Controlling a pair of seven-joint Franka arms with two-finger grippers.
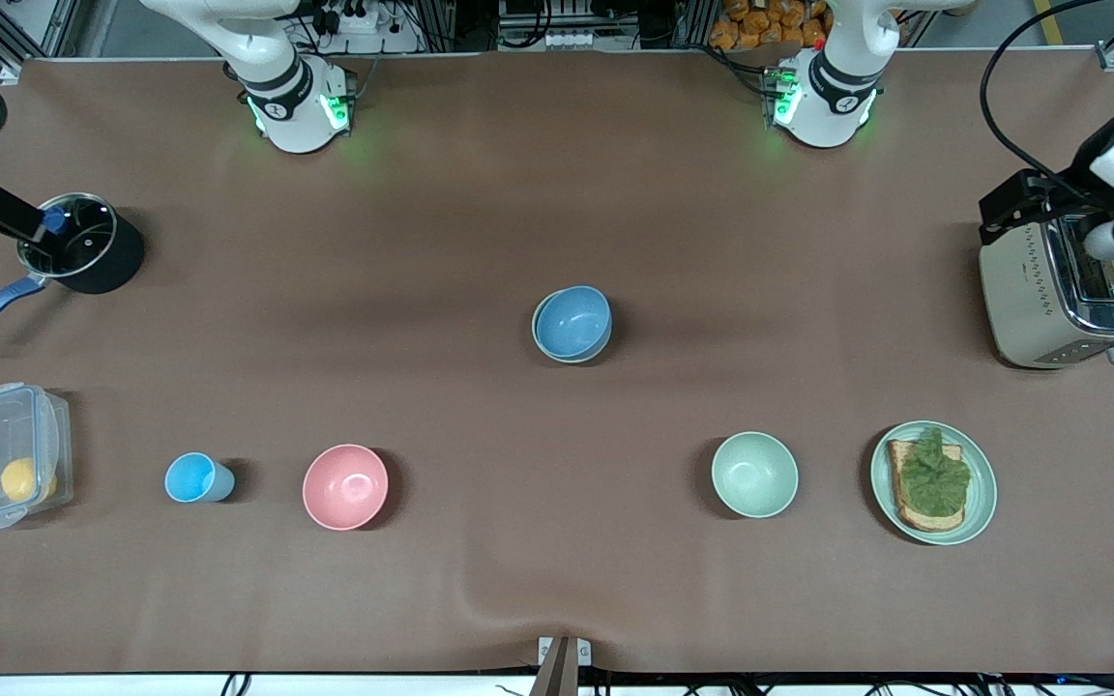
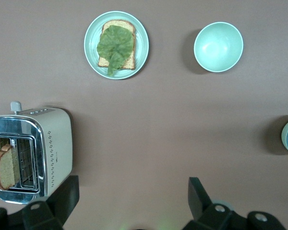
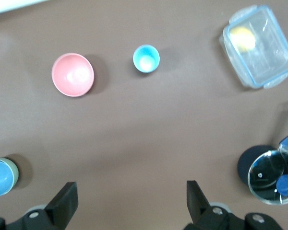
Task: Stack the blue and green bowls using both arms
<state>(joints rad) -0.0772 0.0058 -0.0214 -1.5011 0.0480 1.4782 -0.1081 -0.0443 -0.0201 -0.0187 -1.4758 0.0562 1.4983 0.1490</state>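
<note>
Blue bowl [image 1: 572, 323] nested in green bowl [image 1: 540, 333], left gripper [image 2: 134, 201] and right gripper [image 3: 132, 203] released.

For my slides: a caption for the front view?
Blue bowl nested in green bowl at table centre; both arms wait at the ends.

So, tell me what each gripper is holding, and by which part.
Nothing is held. The left gripper hangs open over bare table by the toaster; the right gripper is open over bare table near the pot.
</note>
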